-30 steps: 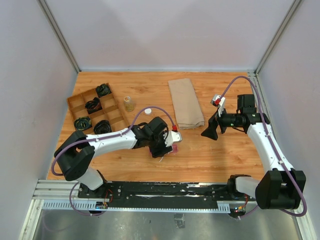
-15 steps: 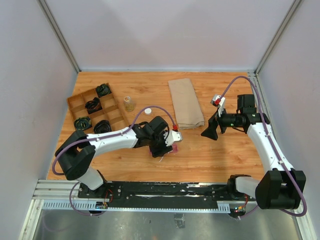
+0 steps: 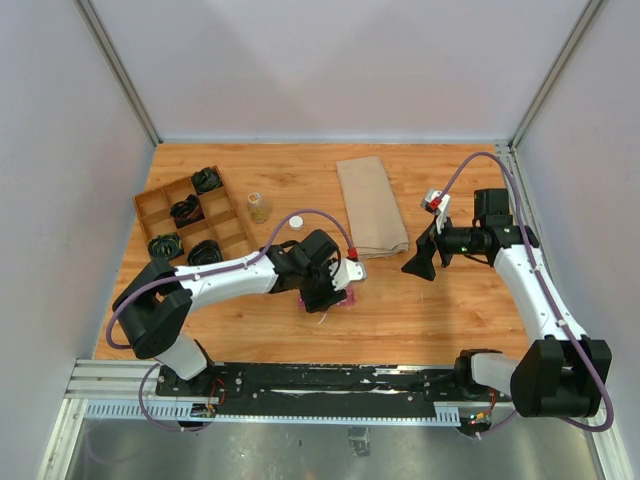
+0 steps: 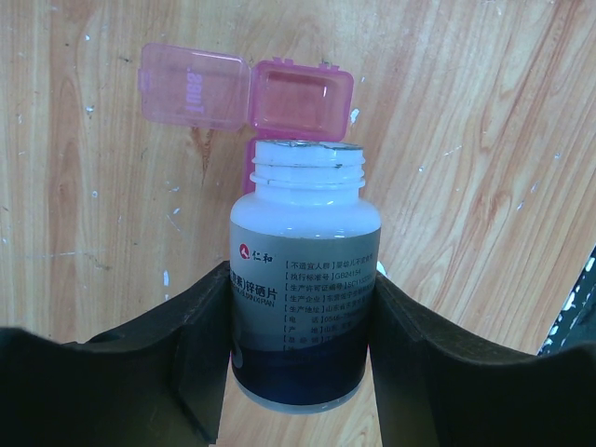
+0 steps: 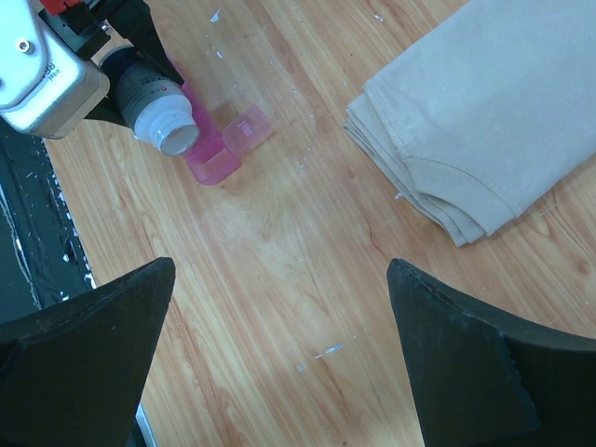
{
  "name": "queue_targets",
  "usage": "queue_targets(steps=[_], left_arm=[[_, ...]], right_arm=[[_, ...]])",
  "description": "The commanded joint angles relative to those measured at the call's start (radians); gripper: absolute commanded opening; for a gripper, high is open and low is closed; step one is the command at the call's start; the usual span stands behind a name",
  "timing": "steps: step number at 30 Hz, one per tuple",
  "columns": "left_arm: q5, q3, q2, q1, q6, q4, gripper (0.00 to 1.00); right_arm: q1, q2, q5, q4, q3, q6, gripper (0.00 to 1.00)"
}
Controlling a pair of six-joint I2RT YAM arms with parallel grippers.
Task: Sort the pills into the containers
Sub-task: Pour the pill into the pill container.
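1. Your left pincer [image 4: 300, 321] pinches the white pill bottle [image 4: 304, 233] by its body, cap off, mouth pointing away from the pincer.
2. Just past the mouth are the containers [image 4: 300, 101], a pink strip flat on the worktop [image 4: 484, 186]. One lid [image 4: 194, 86] is flipped open and no pill shows inside.
3. This looks like the pouring step. Next, tip gently so a pill drops into that open cell and doesn't spill.
4. Your right pincer [image 5: 279, 275] is spread wide and holds nothing. The strip is well ahead of it, to its left.

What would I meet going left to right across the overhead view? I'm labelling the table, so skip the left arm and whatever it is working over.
wooden tray → small clear bottle → white cap → folded cloth → right gripper
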Motion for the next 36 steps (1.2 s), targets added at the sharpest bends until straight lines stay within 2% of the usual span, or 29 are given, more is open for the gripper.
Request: queue_targets(steps=[1, 36], left_arm=[[0.0, 0.035, 0.014, -0.008, 0.014, -0.026, 0.0], [-0.011, 0.075, 0.04, -0.016, 0.015, -0.066, 0.0]], right_arm=[[-0.016, 0.003, -0.02, -0.023, 0.018, -0.014, 0.99], [-0.016, 0.012, -0.026, -0.027, 0.021, -0.018, 0.98]])
